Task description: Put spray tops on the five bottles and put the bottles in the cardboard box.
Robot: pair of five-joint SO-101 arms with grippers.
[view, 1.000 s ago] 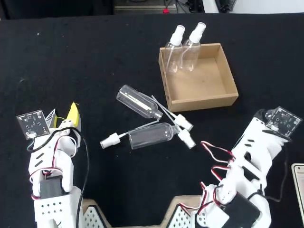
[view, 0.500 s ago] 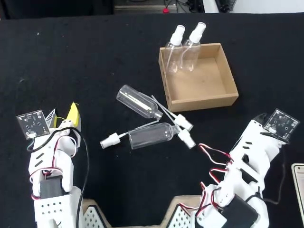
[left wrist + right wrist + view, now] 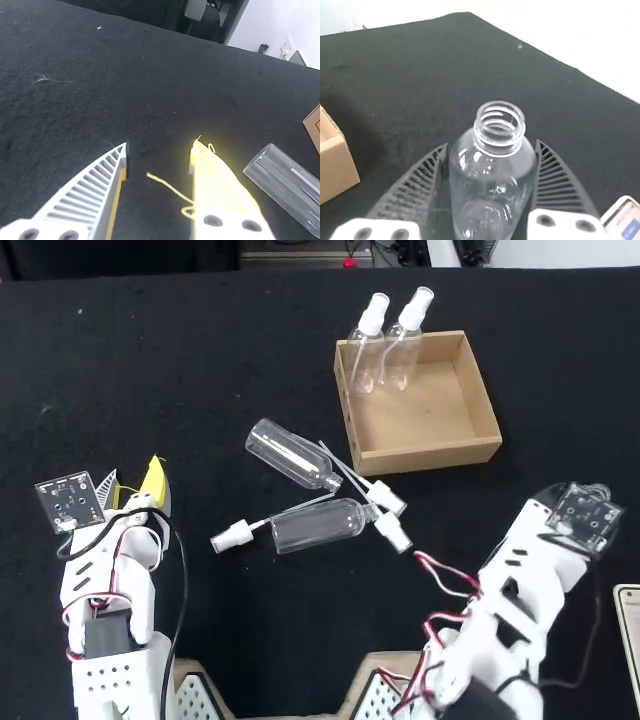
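Grasp of the right gripper [image 3: 491,146] on an uncapped bottle [image 3: 492,172]: one finger presses each side of the clear body, and the threaded neck stands open, pointing up. In the high view this arm stands at the near right of the black table [image 3: 180,360], on the near side of the cardboard box [image 3: 425,454] and apart from it. The left gripper [image 3: 159,145] is partly open, with nothing between its grey and yellow fingers, over the cloth at the near left. Two capped bottles [image 3: 365,352] [image 3: 402,348] lean side by side in the far left corner of the box, their white sprayers reaching over its far wall. Two lying bottles [image 3: 293,455] [image 3: 320,524] rest on the table left of the box, one nearer the arms than the other. Three loose spray tops accompany them: two [image 3: 388,500] [image 3: 393,532] just beside the necks, and one [image 3: 232,537] at the base end of the nearer bottle, dip tube toward it.
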